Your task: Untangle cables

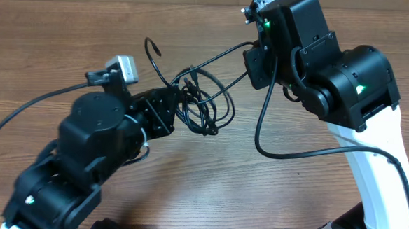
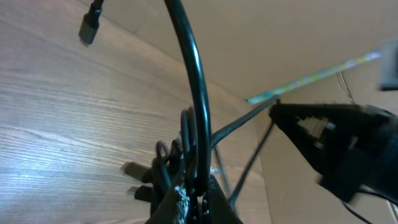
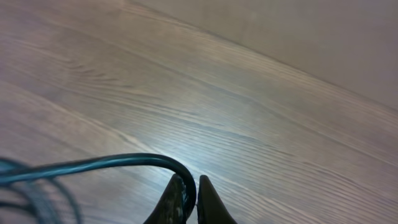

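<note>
Where the left claw (image 2: 198, 202) sits nearest the robot's base, its fingers are pressed together on the near edge of the tangle (image 1: 199, 104), with one black loop rising between them and arcing overhead in the left wrist view. Judged purpose: to anchor the knot so it cannot follow a pull. Just beyond that claw, at the middle of the bench (image 1: 68, 37), the tangle is a cluster of overlapping black loops; I cannot tell how many cables make it up, nor how much of it rests on the wood. One free end curls out of it toward the far left and finishes in a small plug (image 2: 89, 28), which hooks back toward the tangle and appears lifted off the surface. Two strands leave the tangle and run nearly straight, their long axis diagonal toward the far right. They reach the right claw (image 3: 190, 198), the farthest item, raised above the bench. That claw's fingers nearly meet, pinched on a strand, which bends into them from the left in the right wrist view. Judged purpose: the two holds are set well apart on one line to draw the strand out of the loops. Risk noted: a pull along this axis may tighten the knot rather than free it
</note>
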